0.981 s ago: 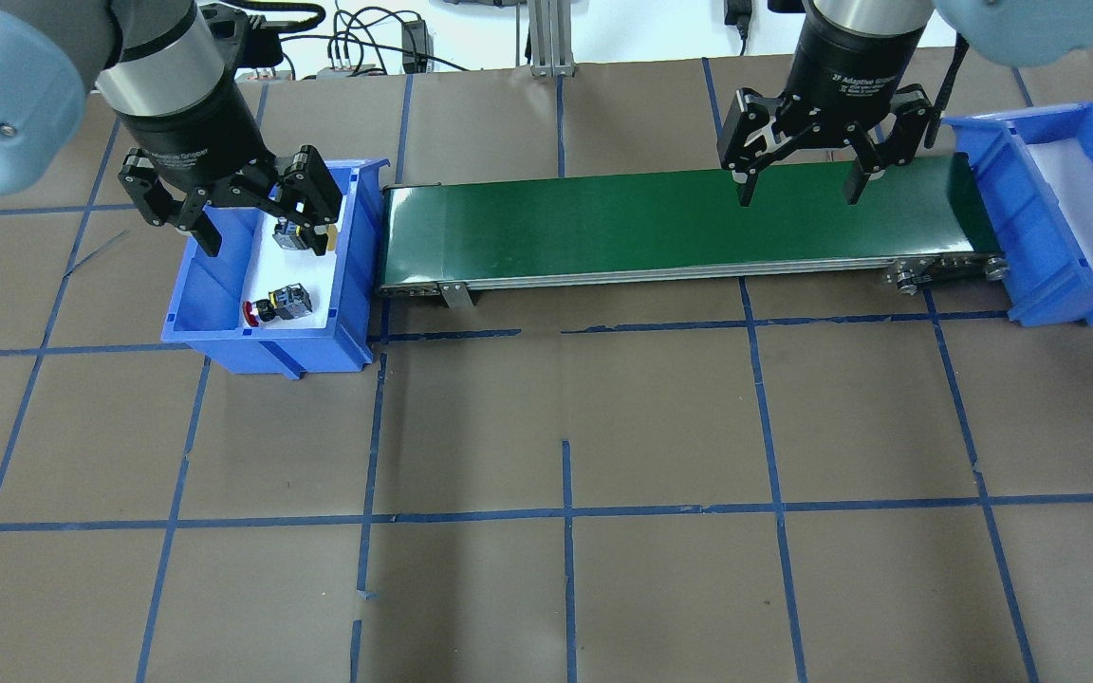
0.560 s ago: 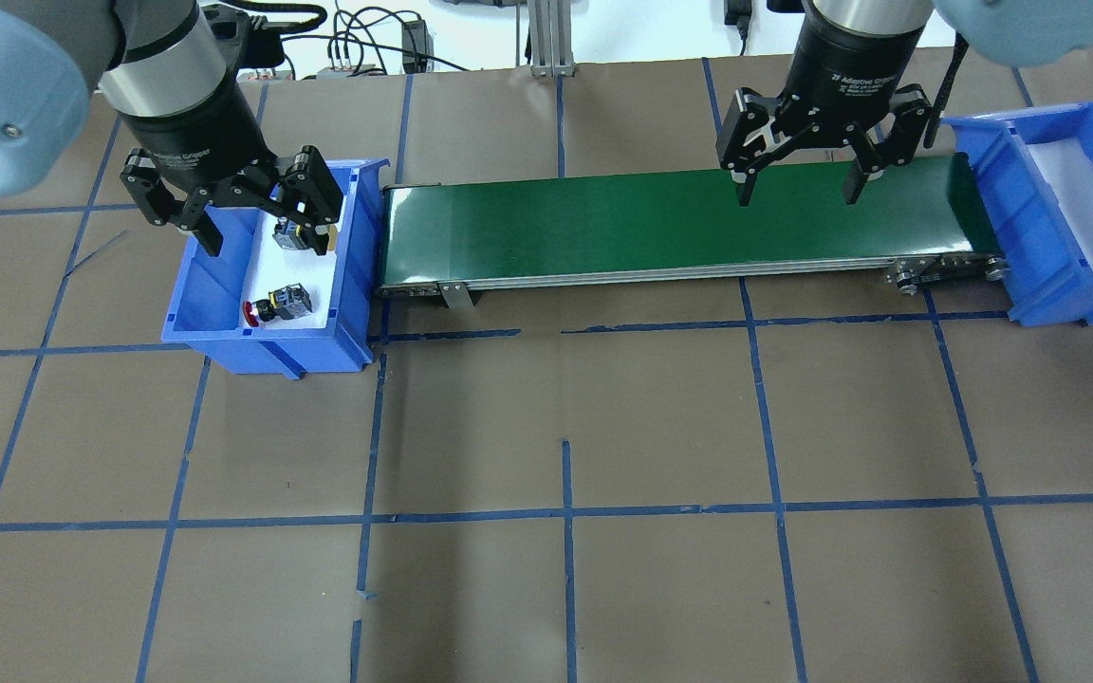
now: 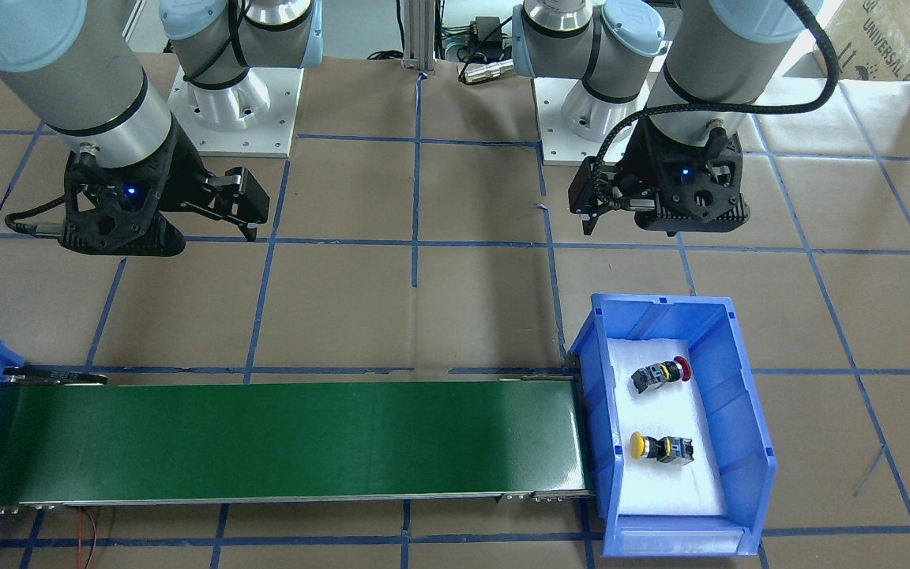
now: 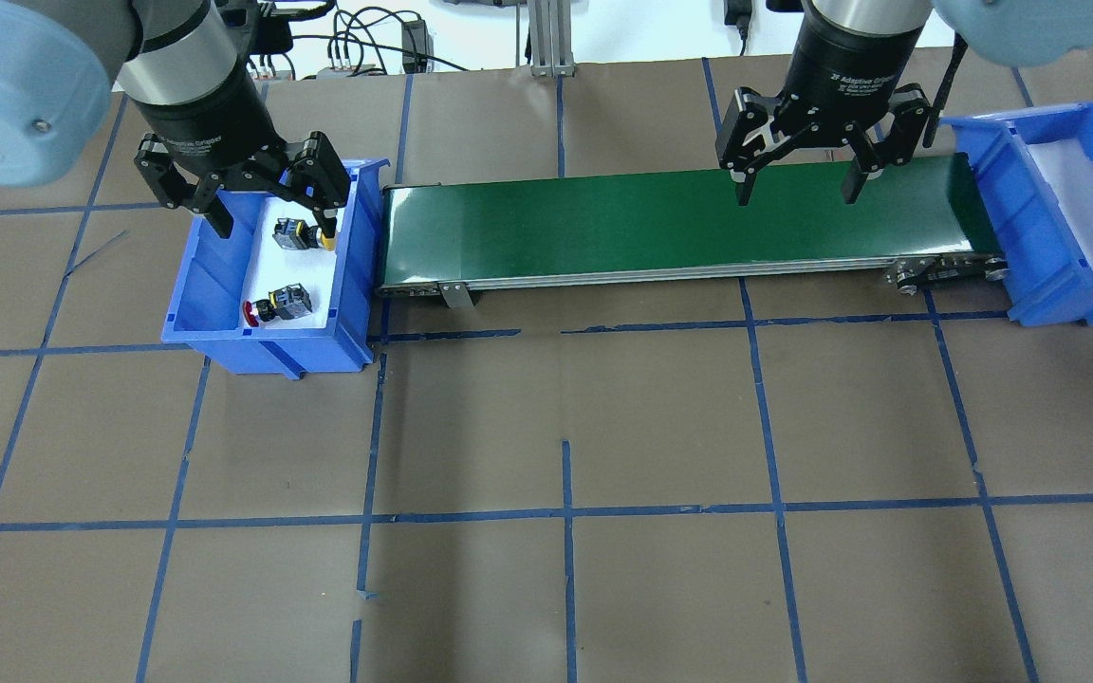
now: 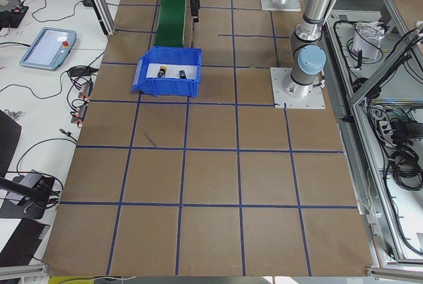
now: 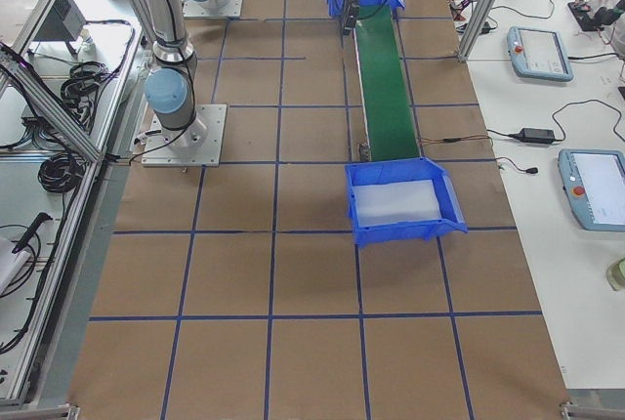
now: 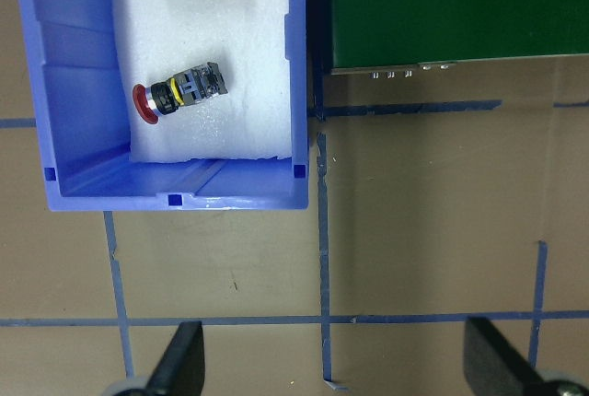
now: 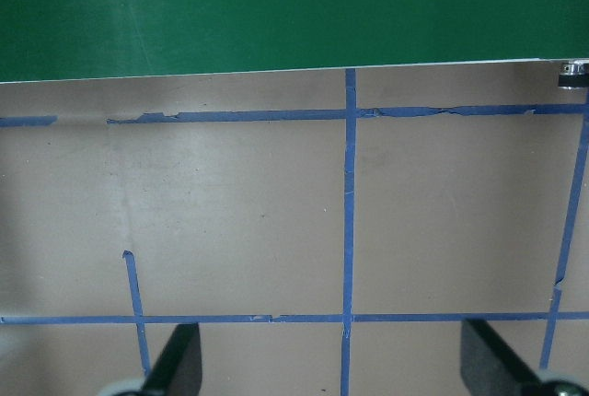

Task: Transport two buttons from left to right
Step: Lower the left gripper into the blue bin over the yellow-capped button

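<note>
Brown table (image 4: 565, 408) with a green belt (image 4: 651, 223) across the top. Blue bin (image 4: 267, 353) upper left. Left claw (image 4: 274, 227) gapes wide beside it. Right claw (image 4: 798, 196), marked "2F Adaptive Gripper", also gapes, upper right. Red button (image 4: 276, 305) and yellow button (image 4: 305, 233) lie in the bin.

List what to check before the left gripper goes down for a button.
1. Left gripper open: ok, fingers spread wide.
2. Red button and yellow button reachable: ok, both lie on their sides, apart, on the white pad in the left bin.
3. Gripper centred over a button: cannot tell; the views disagree, and the wrist view shows bare table between the fingers.
4. Belt free: ok, nothing on it.
5. Right bin at the belt's end: ok, only its white pad shows.
6. Right gripper out of the way: ok, open, far from the left bin.
</note>
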